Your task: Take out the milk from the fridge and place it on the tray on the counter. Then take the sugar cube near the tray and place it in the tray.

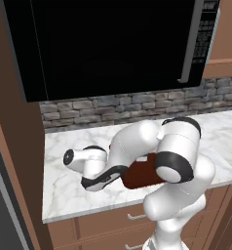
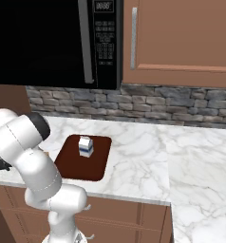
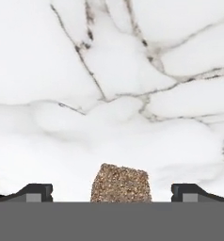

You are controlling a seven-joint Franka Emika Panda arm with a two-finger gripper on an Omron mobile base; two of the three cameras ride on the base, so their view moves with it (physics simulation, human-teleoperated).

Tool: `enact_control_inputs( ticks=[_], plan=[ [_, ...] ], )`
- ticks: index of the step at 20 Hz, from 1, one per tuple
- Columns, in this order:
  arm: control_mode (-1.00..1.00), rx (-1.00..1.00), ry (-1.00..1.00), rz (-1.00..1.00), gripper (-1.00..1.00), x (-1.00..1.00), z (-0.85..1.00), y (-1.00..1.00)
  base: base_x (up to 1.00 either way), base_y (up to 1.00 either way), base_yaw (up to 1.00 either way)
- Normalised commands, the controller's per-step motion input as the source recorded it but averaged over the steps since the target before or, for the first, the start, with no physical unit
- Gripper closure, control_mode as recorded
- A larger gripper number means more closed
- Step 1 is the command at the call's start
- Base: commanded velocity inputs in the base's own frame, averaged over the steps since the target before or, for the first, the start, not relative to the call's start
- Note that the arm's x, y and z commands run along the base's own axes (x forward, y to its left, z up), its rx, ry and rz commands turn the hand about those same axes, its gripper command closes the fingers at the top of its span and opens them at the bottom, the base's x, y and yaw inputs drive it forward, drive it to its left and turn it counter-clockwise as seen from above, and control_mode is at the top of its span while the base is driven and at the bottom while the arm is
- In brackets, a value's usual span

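Sugar cube: the sugar cube (image 3: 120, 183) sits low centre in the hand view on the counter (image 3: 109, 70), a flat face toward the camera; no long axis.
End effector: the end effector (image 3: 112, 192) is spread wide, fingertips (image 3: 35, 191) either side of the cube, apart from it.
Milk: the milk (image 2: 86, 146) stands upright, gable up, on the tray (image 2: 67, 163), left of centre in the right base view.

milk (image 2: 85, 145) upright on tray (image 2: 70, 163)
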Motion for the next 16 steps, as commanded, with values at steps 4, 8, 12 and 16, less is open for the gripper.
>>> enact_control_inputs(
  ticks=[4,8,12,16],
  plan=[
    [-1.00,0.00,0.00,0.00,-1.00,0.18,0.00,-0.03,0.00,0.00,0.00],
    [-1.00,0.00,0.00,0.00,-1.00,0.23,-0.01,0.00,0.00,0.00,0.00],
    [-1.00,0.00,0.00,0.00,-1.00,0.08,-0.13,0.00,0.00,0.00,0.00],
    [-1.00,-0.01,0.00,0.00,1.00,0.00,-0.16,0.00,0.00,0.00,0.00]
  ],
)
